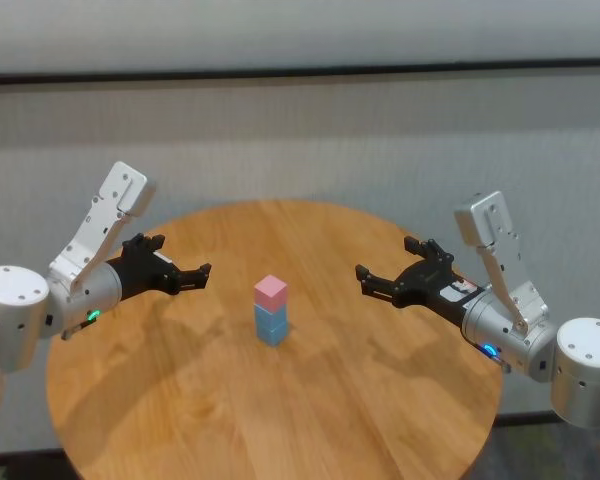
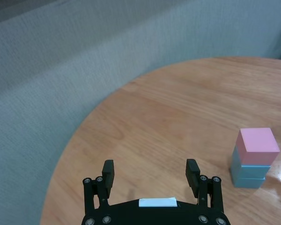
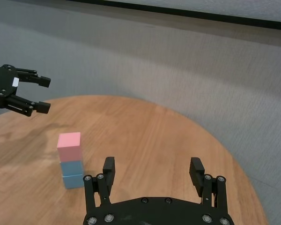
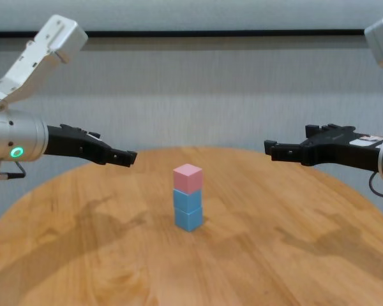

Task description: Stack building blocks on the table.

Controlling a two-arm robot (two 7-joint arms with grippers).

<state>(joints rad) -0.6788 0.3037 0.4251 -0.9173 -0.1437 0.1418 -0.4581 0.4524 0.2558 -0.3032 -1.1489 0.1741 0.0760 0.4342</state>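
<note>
The building blocks stand as one upright stack near the middle of the table [image 1: 280, 420]: a pale pink cube [image 1: 271, 291] on top of two light blue cubes [image 1: 271, 325]. The chest view shows the pink cube [image 4: 187, 178] above the blue pair [image 4: 188, 209]. My left gripper [image 1: 202, 277] hovers open to the left of the stack, clear of it, with nothing between its fingers. My right gripper [image 1: 363, 279] hovers open to the right, also empty and apart from the stack. Each wrist view shows its own jaws spread wide, with the stack [image 2: 253, 157] [image 3: 70, 159] off to one side.
A grey fabric wall [image 1: 300, 140] runs behind the round table. The table's curved edge [image 2: 75, 140] lies close under the left gripper. The left gripper [image 3: 46, 93] also shows far off in the right wrist view.
</note>
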